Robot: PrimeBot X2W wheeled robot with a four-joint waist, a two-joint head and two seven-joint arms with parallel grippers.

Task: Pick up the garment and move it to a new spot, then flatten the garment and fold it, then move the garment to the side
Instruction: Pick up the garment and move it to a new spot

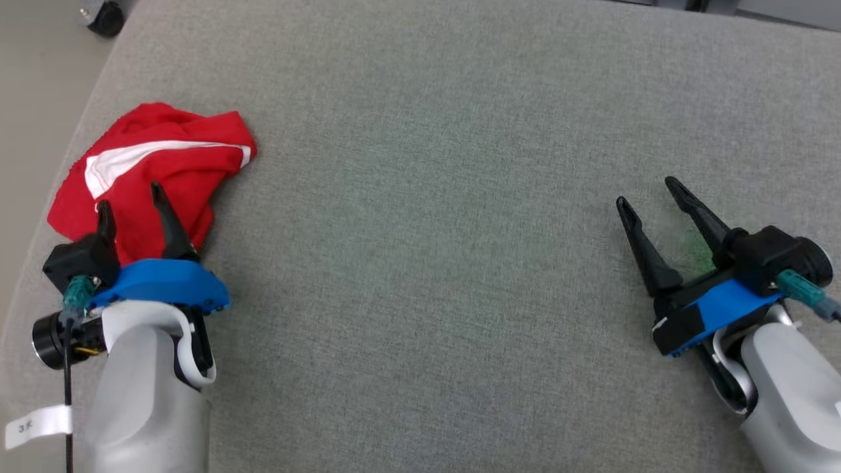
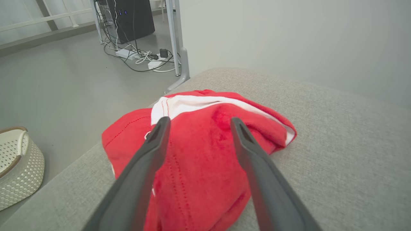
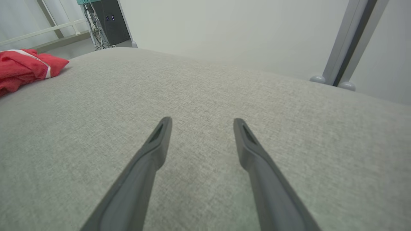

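Note:
The garment (image 1: 154,167) is a crumpled red piece of cloth with a white band, lying at the far left of the grey padded surface near its left edge. My left gripper (image 1: 130,198) hovers open just over its near part, fingers apart with red cloth showing between them. The left wrist view shows the garment (image 2: 199,154) bunched under the open left gripper (image 2: 199,121). Far to the right, my right gripper (image 1: 647,192) stands open over bare fabric with nothing between its fingers. In the right wrist view the garment (image 3: 25,65) lies at the far left, the right gripper (image 3: 201,120) open.
The grey padded surface (image 1: 433,217) spreads wide between the two arms. Its left edge (image 1: 59,190) runs close beside the garment, with floor beyond. On the floor stand a white perforated basket (image 2: 16,163), cables and a dark cabinet (image 2: 131,19). A metal post (image 3: 348,41) rises behind the surface.

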